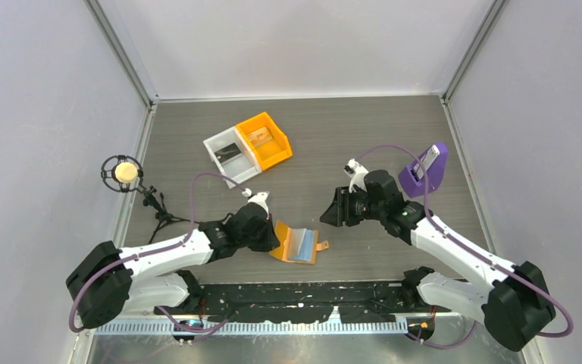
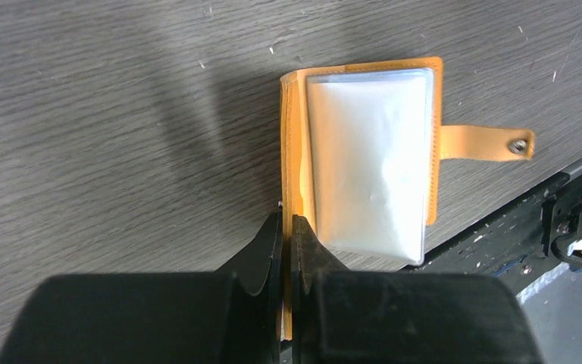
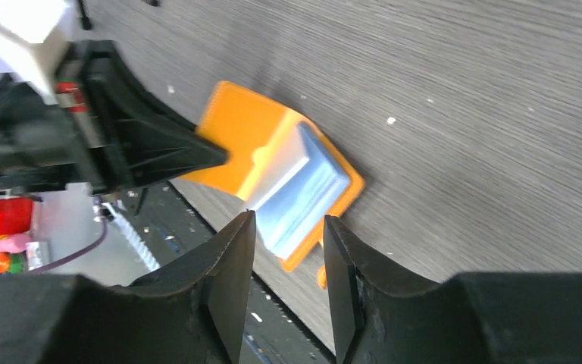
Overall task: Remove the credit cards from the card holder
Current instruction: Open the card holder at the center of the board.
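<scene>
Card holder (image 1: 297, 244) splayed open on the worktop (image 1: 348, 136)
Looks light and floppy; left pincer (image 2: 288, 235) pinches its orange cover edge, right pincer (image 3: 288, 221) gapes empty nearby.

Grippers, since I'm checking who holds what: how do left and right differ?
The left gripper has jaws shut on the card holder, at its orange cover; the right gripper has jaws apart, empty. The left gripper touches the card holder; the right gripper is clear of it. Both point toward it.
</scene>
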{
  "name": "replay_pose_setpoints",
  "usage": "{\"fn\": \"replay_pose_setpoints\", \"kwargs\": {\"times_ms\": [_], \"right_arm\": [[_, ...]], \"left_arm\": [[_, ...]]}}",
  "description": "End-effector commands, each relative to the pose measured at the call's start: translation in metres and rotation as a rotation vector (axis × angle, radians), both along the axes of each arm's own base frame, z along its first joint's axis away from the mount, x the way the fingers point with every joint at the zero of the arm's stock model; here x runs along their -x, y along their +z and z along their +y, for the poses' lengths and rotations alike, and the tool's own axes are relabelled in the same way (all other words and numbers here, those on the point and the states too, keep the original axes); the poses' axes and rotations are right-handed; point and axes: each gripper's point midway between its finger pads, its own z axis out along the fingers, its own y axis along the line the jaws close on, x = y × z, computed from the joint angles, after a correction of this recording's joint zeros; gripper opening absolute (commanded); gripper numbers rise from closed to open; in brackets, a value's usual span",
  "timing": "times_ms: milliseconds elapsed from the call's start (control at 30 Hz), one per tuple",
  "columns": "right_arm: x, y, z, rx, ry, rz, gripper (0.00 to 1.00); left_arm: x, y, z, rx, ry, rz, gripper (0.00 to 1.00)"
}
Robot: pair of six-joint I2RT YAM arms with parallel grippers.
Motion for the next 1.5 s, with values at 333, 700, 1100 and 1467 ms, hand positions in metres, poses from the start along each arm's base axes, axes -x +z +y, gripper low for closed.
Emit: {"fn": "replay_pose_setpoints", "kwargs": {"times_ms": [333,700,1100,1467], "right_arm": [[0.031,-0.003,0.066,-0.106,0.024,0.068,0.57],[0.031,-0.046,0.062,-0.047,-0.003,0.127,0.47],[0.028,-0.058,0.072,-0.063,0.001,0.159,0.41],[0.023,-0.025,0.09,-0.108,0.025,0.144,0.4]], "left_arm": [[-0.001,-0.009,0.003,0.028,0.137,0.063,0.27],[0.005,0.029,0.018,0.031,0.16,0.043,0.43],[0.009,0.098,-0.024,0.235,-0.006,-0.006,0.45],[0.003,0.095,0.003,0.097,0.043,-0.034,0.48]]}}
